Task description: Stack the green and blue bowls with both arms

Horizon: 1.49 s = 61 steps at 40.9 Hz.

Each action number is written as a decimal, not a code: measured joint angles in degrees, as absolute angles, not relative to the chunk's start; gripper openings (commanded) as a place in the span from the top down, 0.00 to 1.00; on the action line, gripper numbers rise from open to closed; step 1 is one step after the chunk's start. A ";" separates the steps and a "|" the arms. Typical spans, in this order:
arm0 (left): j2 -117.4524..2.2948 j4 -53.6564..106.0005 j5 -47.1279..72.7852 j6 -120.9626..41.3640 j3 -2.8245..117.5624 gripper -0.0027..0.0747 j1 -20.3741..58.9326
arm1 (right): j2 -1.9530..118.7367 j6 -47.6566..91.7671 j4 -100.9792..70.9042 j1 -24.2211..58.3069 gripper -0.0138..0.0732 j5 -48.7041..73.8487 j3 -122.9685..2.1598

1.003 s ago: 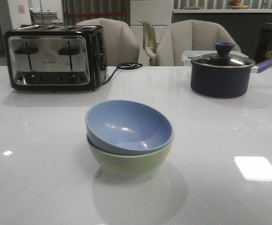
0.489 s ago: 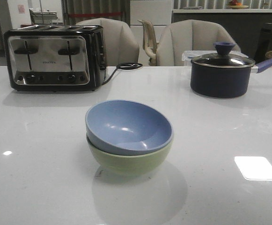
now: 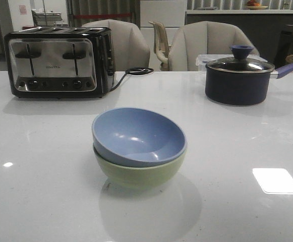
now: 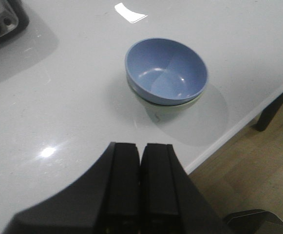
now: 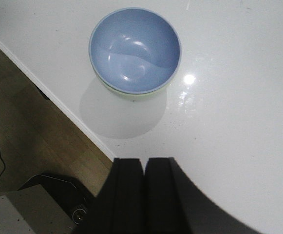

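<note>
Our left gripper [image 4: 140, 148] has its fingers pressed together on nothing, raised above the white table [image 3: 40, 151]; our right gripper [image 5: 143, 163] is likewise closed and empty. Both are well apart from the bowls. The blue bowl [image 3: 136, 135] sits slightly tilted inside the green bowl [image 3: 138, 174] near the table's front edge. Behind stand a toaster [image 3: 58, 61] and a lidded saucepan [image 3: 237, 78].

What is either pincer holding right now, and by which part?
Nothing. Left pincer and right pincer are both shut empty, away from the stacked dusty-blue bowl and sage-green bowl.
</note>
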<state>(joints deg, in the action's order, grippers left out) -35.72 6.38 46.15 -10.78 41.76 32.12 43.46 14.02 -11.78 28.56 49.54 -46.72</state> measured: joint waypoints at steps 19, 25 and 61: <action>-35.68 4.67 46.15 -9.26 41.76 0.84 32.12 | 43.46 14.02 -11.78 28.56 0.80 49.63 -46.72; -34.50 2.19 43.66 -9.26 40.44 0.84 31.52 | 43.46 14.02 -11.78 28.56 0.80 49.63 -46.72; 0.35 0.00 1.74 -1.81 -0.24 0.84 4.10 | 43.46 14.02 -11.78 28.56 0.80 50.01 -46.72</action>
<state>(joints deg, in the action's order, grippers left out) 0.35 0.00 1.74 -1.81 -0.24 4.10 43.46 14.02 -11.78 28.56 50.01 -46.72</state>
